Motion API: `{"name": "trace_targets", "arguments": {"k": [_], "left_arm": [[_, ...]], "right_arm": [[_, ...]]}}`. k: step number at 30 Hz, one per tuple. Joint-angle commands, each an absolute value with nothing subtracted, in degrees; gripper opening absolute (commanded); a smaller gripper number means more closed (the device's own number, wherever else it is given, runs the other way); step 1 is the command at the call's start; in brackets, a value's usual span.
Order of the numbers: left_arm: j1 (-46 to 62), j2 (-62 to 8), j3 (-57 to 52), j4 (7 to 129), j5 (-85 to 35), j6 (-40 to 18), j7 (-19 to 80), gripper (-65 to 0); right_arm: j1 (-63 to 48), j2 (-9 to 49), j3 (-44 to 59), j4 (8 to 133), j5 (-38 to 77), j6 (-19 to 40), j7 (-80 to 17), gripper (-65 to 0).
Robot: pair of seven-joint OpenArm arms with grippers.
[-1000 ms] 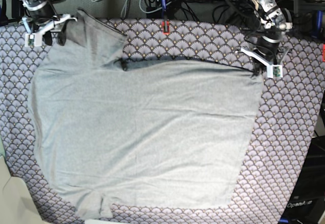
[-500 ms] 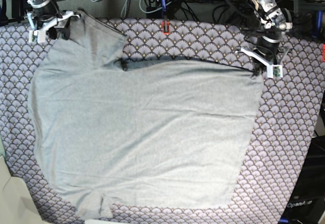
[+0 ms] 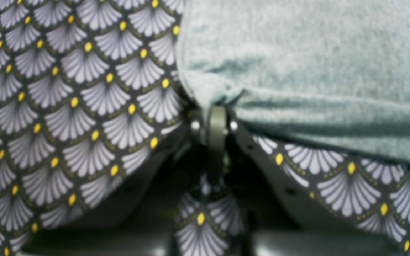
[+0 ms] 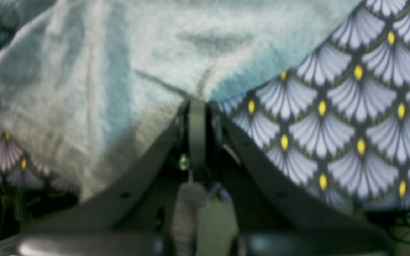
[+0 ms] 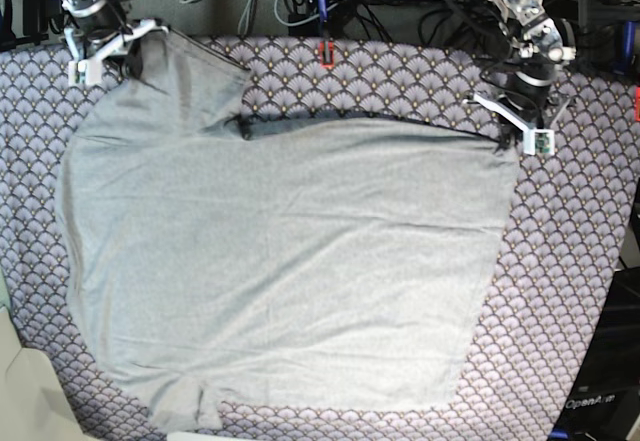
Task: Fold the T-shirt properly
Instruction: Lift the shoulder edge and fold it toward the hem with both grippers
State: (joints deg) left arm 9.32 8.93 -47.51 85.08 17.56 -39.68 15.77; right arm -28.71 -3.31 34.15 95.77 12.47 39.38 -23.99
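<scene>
The T-shirt (image 5: 280, 261) lies spread flat across most of the tabletop, over the purple scallop-patterned tablecloth (image 5: 570, 291), its long axis running left to right along the far edge. Both pairs of fingers are pinched together on cloth. The right gripper (image 4: 198, 101) grips a corner of the shirt at the far left corner of the tabletop; the left gripper (image 3: 217, 110) grips the shirt's edge near the far right corner. So the garment stretches away from both grips toward the near edge, each arm nearest its own end. The coming fold probably means carrying this far edge toward the near one. The shirt's middle lies flat and bare, with room; cables and clutter crowd just beyond the far edge.
</scene>
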Motion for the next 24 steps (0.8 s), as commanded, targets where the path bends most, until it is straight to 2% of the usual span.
{"name": "trace_targets", "arguments": {"k": [1,12,15,24], "left_arm": [[9.2,9.0,-47.5,85.4,18.7,-40.0,17.6,-65.0],[7.2,9.0,-47.5,88.8,18.9,-40.0,18.1,-65.0],[6.3,9.0,-47.5,89.2,18.9,-40.0,21.1,-65.0],[0.4,9.0,-47.4,89.9,21.2,-40.0,23.9,-65.0]], "right_arm": [[-28.8,-2.9,34.3,96.8,13.5,40.0,-22.5,-65.0],[-26.8,-2.0,34.3,105.8,13.4,40.0,-22.5,-65.0],[-25.4,-0.9,34.3,106.8,13.4,40.0,-22.9,-65.0],[-16.6,4.0,34.3,107.0,13.4,40.0,-31.1,-65.0]]}}
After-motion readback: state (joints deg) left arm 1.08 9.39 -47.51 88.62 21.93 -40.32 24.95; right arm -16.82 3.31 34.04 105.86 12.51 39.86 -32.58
